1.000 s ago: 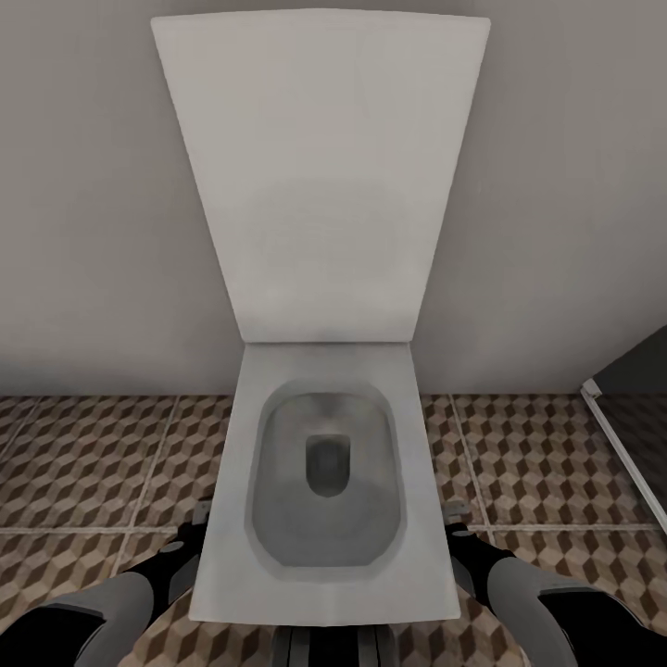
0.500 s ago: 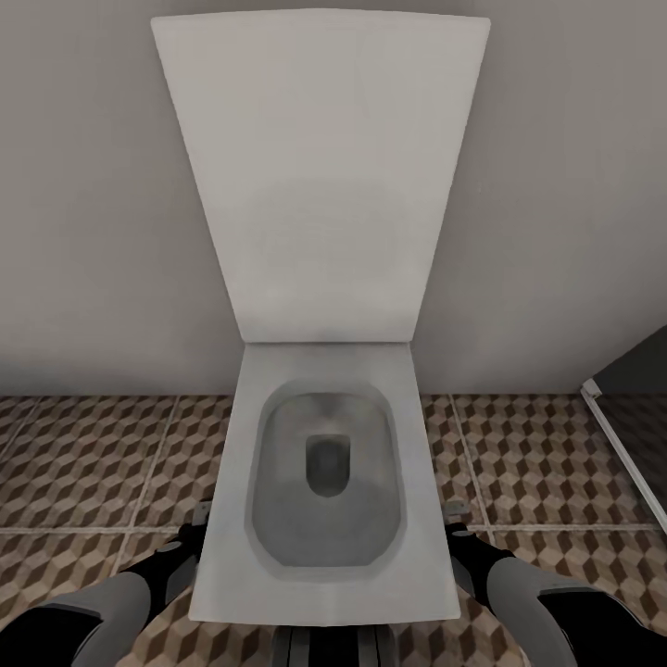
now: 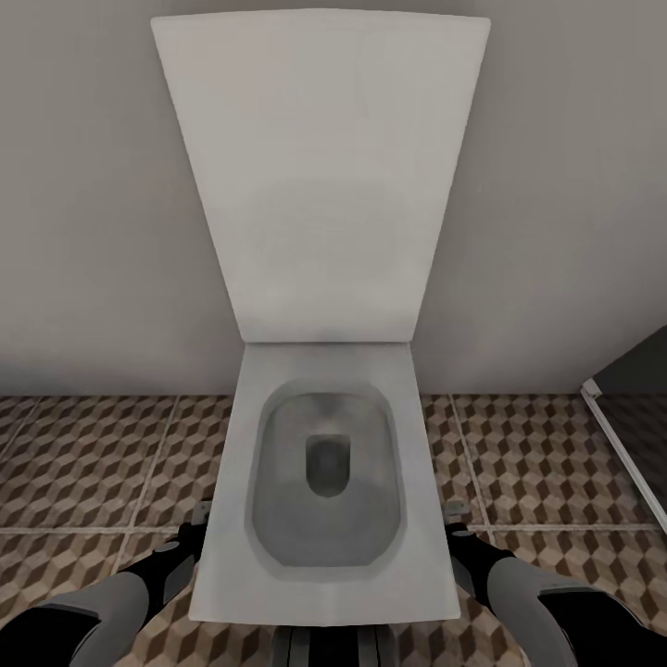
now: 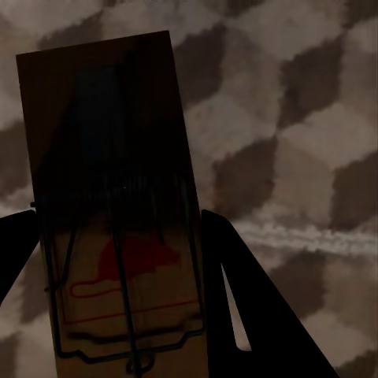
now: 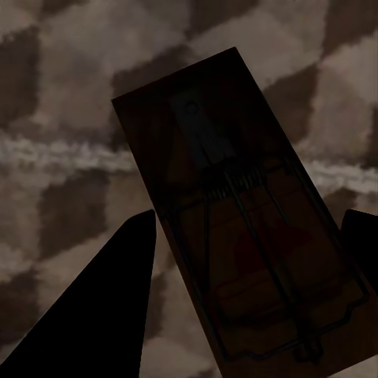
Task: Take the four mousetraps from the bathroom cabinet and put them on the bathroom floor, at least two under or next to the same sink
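Observation:
A brown wooden mousetrap (image 4: 118,197) with dark wire parts and a red mouse print sits between the dark fingers (image 4: 252,315) of my left gripper (image 4: 118,216), held above the cube-pattern bathroom floor (image 4: 299,118). A second mousetrap (image 5: 236,236) is held the same way in my right gripper (image 5: 250,214), over a pale grout line. In the head view, the left gripper (image 3: 199,530) and the right gripper (image 3: 456,519) hang low on either side of a white toilet, partly hidden by its bowl. The cabinet and the sink are out of view.
A white toilet (image 3: 320,574) with its lid raised against the grey wall stands directly in front of me, between my arms. A glass shower screen edge (image 3: 616,445) runs along the right. Patterned floor tiles (image 3: 93,463) spread to both sides of the toilet.

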You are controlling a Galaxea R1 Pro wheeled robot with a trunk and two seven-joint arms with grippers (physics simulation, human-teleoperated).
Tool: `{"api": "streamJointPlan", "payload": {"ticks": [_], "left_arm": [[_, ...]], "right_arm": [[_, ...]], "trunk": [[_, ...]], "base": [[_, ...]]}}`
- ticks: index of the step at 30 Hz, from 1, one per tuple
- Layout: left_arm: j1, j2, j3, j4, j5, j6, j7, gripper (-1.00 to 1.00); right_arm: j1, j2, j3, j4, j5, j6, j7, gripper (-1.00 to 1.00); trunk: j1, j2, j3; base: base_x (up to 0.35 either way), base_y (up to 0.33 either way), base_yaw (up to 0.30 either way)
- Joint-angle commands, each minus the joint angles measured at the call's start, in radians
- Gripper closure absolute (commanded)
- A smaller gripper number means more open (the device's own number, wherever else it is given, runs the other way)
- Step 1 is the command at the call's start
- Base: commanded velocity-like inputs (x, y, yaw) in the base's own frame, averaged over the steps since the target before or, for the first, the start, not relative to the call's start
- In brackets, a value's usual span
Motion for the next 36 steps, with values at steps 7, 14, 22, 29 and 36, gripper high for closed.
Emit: {"api": "streamJointPlan", "payload": {"ticks": [7, 14, 22, 29, 36], "left_arm": [[-0.001, -0.002, -0.009, 0.001, 0.001, -0.004, -0.002, 1.00], [-0.001, -0.005, -0.008, 0.001, -0.043, -0.003, 0.003, 1.00], [-0.001, -0.005, -0.008, 0.001, -0.059, -0.003, 0.006, 1.00], [-0.001, -0.005, -0.008, 0.001, -0.061, -0.003, 0.006, 1.00], [-0.001, -0.004, -0.007, 0.001, -0.059, -0.002, 0.006, 1.00]], "right_arm": [[-0.001, -0.001, 0.005, 0.002, 0.007, 0.002, -0.005, 1.00], [-0.001, -0.001, 0.005, 0.002, 0.007, 0.002, -0.005, 1.00], [-0.001, -0.002, 0.005, 0.002, 0.007, 0.002, -0.005, 1.00], [-0.001, -0.001, 0.005, 0.002, 0.007, 0.002, -0.005, 1.00], [-0.001, -0.001, 0.005, 0.002, 0.007, 0.002, -0.005, 1.00]], "trunk": [[0.000, 0.000, -0.001], [0.000, 0.000, -0.001], [0.000, 0.000, -0.001], [0.000, 0.000, -0.001], [0.002, -0.001, -0.016]], "base": [[0.000, 0.000, 0.000], [0.000, 0.000, 0.000], [0.000, 0.000, 0.000], [0.000, 0.000, 0.000], [0.000, 0.000, 0.000]]}}
